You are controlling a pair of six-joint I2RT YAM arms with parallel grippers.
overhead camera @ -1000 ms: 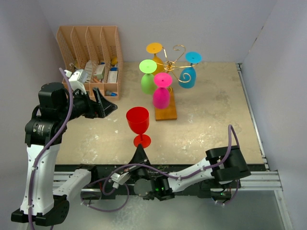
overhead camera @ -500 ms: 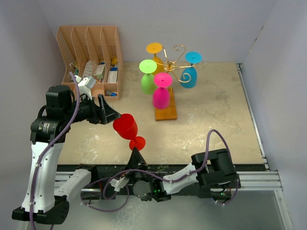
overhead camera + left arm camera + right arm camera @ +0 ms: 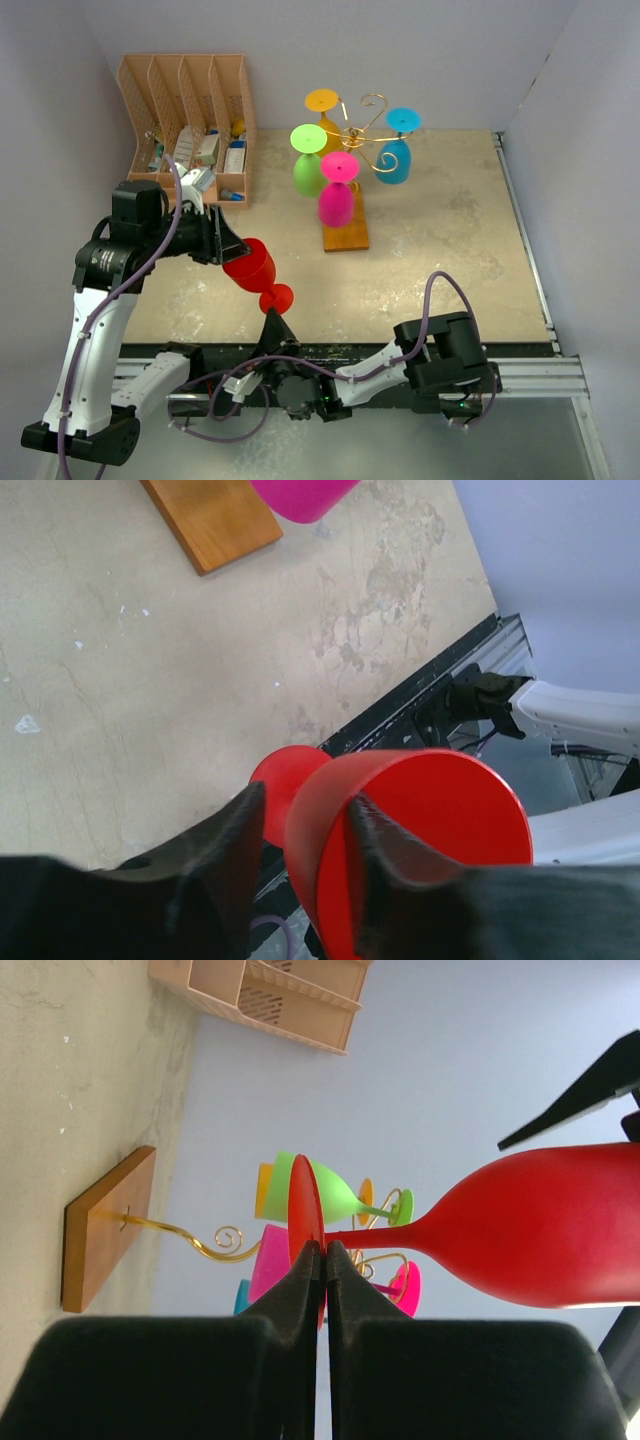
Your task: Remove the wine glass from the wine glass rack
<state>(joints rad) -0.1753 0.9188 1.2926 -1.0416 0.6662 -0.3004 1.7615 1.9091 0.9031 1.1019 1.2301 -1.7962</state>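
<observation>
- A peach file organizer (image 3: 183, 58) stands on the desk (image 3: 440, 240) well to the left of the wine glass rack (image 3: 362, 133), against the back wall.
- It has four upright slots. All of them hold small packets and bottles, mostly white and blue, too small to name.
- The wine glass rack is gold wire with curled arms, rising from an orange-brown wooden base (image 3: 346, 232).
- Four glasses hang on it upside down, foot uppermost: an orange glass (image 3: 322, 101) at the back, a green glass (image 3: 306, 170) on the left, a pink glass (image 3: 336, 203) at the front over the base, and a blue glass (image 3: 392, 162) on the right.
- The red wine glass (image 3: 250, 268) is off the rack, to its front left and apart from it. It is tilted above the desk, with its mouth turned away from the rack.
- The left fingers (image 3: 215, 870) have narrowed astride the wall of the red bowl, one outside it and one across its mouth. I cannot tell whether they clamp it.
- The right fingers (image 3: 300, 1290) are pinched together on the rim of the red glass's foot, and the stem runs off sideways from them.
- Count: five wine glasses in all, four on the rack and one off it; one rack; one organizer with four slots.
</observation>
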